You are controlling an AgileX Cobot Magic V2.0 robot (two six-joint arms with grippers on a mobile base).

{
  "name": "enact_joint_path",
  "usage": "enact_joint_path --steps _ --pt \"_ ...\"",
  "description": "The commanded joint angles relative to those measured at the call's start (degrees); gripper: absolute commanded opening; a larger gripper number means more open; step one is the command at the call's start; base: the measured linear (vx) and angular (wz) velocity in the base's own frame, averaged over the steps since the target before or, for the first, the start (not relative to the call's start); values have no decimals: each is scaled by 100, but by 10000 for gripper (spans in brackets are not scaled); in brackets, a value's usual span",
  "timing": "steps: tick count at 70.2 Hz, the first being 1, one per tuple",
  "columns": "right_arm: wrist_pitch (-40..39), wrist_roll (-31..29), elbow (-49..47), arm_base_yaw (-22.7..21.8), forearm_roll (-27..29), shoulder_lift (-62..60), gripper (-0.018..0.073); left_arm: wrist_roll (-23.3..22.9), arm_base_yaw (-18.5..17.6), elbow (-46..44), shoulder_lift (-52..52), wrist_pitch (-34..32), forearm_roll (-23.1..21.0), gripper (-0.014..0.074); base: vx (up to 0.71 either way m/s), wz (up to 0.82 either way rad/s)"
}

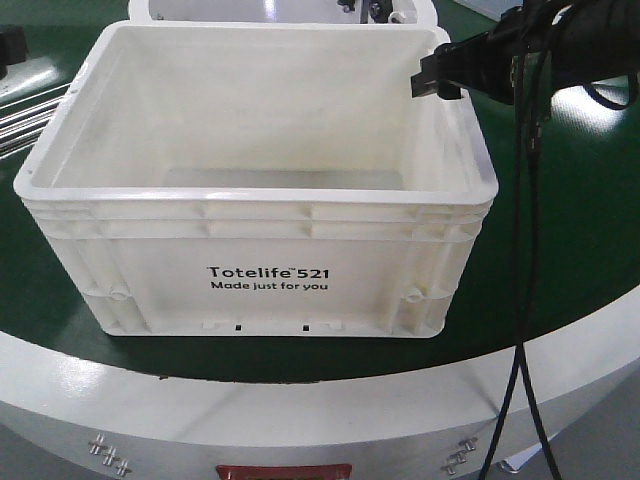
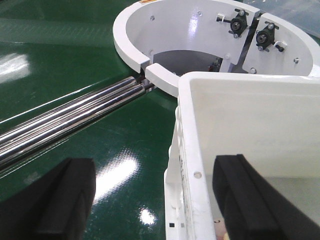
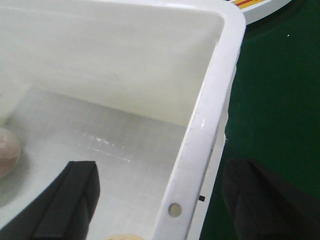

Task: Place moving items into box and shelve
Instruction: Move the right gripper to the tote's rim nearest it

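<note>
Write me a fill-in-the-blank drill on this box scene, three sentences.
The box stands on a table coloured ____. Its print reads Totelife ____. The right gripper straddles the box's rim, one finger inside, jaws ____.
Missing: green; 521; open.

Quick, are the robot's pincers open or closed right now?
Left pincer: open, to the left of the large white plastic box, holding nothing.
Right pincer: open, astride the box's rim, holding nothing.
</note>
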Motion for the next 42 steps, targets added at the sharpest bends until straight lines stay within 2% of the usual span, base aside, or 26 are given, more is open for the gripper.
enact_joint_path --steps 1,9,15,28,34,42 --pt "-328 -150 -209 12 -146 -234 537 -53 12 -216 -119 -408 22 586 0 0" --pt "-330 -285 -209 246 -490 -240 529 -53 12 -216 -119 -408 22 586 0 0" --pt "-422 -125 -209 470 -761 -240 529 -53 12 -216 -119 -402 22 586 0 0" --pt "-410 820 -349 545 -1393 -240 527 -53 12 -216 -119 -316 200 586 0 0" --pt "-141 1163 -587 545 -1765 -240 526 -53 12 -216 -119 -233 297 586 0 0" --pt "423 1576 -1052 545 -1949 -227 526 -53 12 -216 -119 -197 298 586 0 0"
